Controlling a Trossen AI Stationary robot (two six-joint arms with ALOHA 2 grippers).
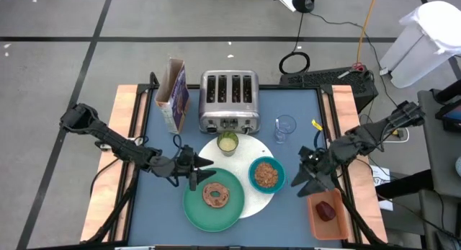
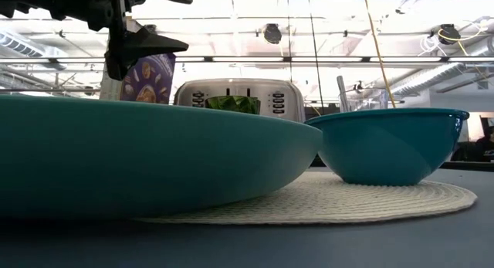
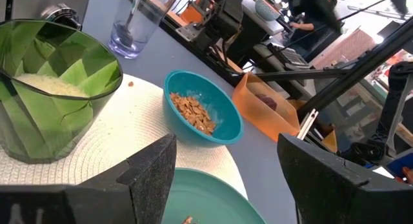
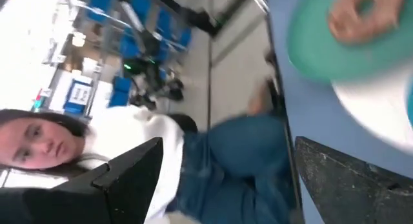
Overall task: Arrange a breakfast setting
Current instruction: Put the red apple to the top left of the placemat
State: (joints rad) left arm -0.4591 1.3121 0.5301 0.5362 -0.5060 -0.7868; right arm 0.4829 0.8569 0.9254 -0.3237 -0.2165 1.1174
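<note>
I am seeing both sets of jaws standing apart and gripping nothing: the left gripper (image 1: 193, 169) is hovering high above the rim of the wide green plate (image 1: 194, 210), and the right gripper (image 1: 306, 179) is hanging over the blue tabletop beside the small teal bowl of cereal (image 1: 266, 174). The brown ring pastry (image 1: 215, 196) is sitting on the plate, which is overlapping the large white woven disc (image 1: 245, 153); the yellow-green cup (image 1: 227, 143) is on the disc near the silver toaster (image 1: 229, 99), and the clear glass holding a metal spoon (image 1: 285, 127) is standing apart to the bowl's far side. The dark red fruit (image 1: 327, 210) is lying in an orange tray (image 1: 317, 222) at the table's right edge. My worry is the right arm: swinging toward that fruit, its fingers could clip the tray wall or nudge the bowl and spill cereal. I am also noting a person close beyond the table edge in the right wrist view.
</note>
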